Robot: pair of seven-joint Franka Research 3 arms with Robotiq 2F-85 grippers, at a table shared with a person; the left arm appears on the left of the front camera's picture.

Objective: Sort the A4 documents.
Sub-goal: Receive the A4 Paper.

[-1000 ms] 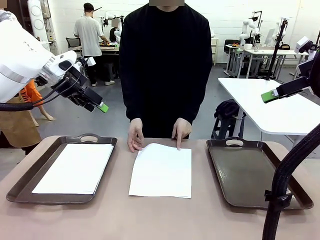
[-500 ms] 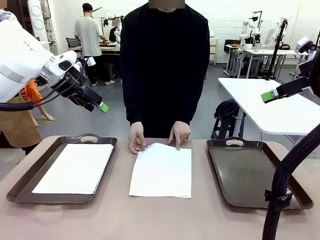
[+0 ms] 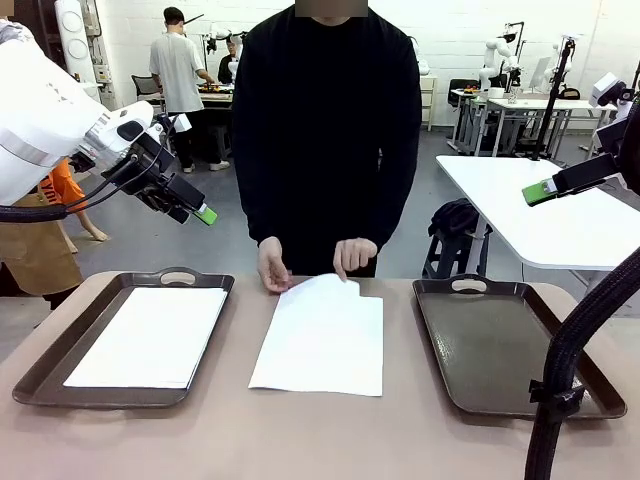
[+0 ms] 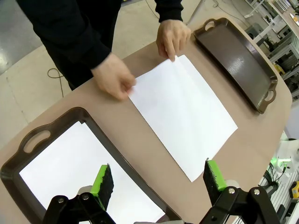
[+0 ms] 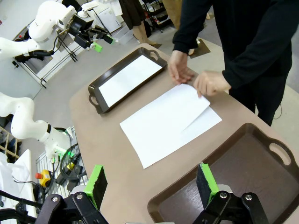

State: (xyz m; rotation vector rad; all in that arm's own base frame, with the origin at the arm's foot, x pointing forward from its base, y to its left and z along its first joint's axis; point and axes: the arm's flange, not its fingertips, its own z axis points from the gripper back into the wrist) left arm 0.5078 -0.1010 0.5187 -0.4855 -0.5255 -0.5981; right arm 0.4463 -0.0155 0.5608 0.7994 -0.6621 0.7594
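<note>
Both open, my left gripper (image 4: 156,179) and right gripper (image 5: 152,184) hang high over the table (image 3: 230,430), I think to leave room while the person (image 3: 330,130) lifts the far edge of the top sheet (image 3: 318,340).

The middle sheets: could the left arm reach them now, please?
Probably yes: the left arm hangs with open jaws above the table, and the sheets' near half lies bare; only the person's hands, holding up the far edge, could interfere.

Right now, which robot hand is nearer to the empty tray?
Right. The right hand hangs high beside the empty tray; the left hand hangs high by the other tray.
</note>
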